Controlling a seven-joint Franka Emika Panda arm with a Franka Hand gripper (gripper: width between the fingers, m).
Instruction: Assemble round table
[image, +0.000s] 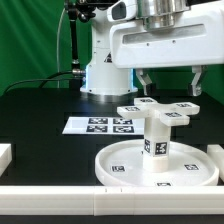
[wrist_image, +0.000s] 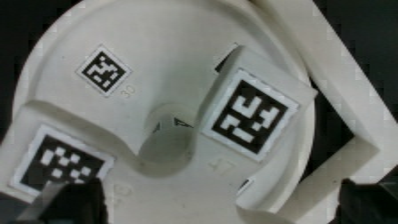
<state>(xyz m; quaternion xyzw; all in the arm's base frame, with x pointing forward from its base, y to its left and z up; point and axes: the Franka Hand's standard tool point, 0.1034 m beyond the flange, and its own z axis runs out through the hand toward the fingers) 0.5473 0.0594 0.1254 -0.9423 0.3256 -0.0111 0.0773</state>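
Observation:
The large round disc lies flat at the front of the exterior view's right. The short thick leg stands upright on its middle. The four-armed cross base sits on top of the leg, tags up. My gripper hangs just above the cross base with its fingers spread wide apart and nothing between them. In the wrist view the cross base fills the picture from very close, with two tagged arms showing. My fingers show at the bottom corners there.
The marker board lies flat on the black table to the exterior view's left of the disc. White border rails run along the front edge and at the left. The robot's base stands behind.

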